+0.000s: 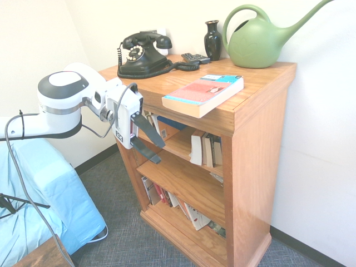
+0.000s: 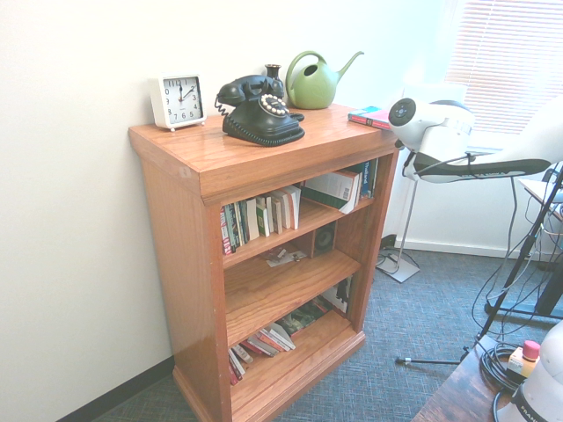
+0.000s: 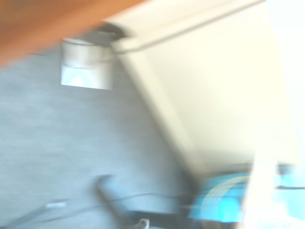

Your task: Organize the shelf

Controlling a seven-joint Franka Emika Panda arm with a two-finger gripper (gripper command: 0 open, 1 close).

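The shelf [image 1: 261, 139] is an orange-brown wooden bookcase with three tiers, standing against a pale wall; the second exterior view shows the shelf [image 2: 185, 229] from its other side. A pink and teal book [image 1: 203, 93] lies flat on its top, overhanging the front edge. Upright and leaning books [image 1: 204, 149] stand on the upper tier, and more books [image 2: 268, 338] lie slumped on the bottom tier. My gripper [image 1: 160, 153] hovers in front of the upper tier's left end. It is open, with nothing between its dark fingers [image 1: 150, 130]. The wrist view is blurred and shows a strip of wood [image 3: 43, 24], grey carpet, a pale wall and something blue.
On the shelf top stand a black rotary telephone [image 1: 143, 54], a dark vase [image 1: 212, 40], a green watering can [image 1: 257, 41] and a white clock [image 2: 177, 100]. A blue-covered surface [image 1: 39, 206] lies below the arm. Grey carpet [image 1: 122, 222] covers the floor.
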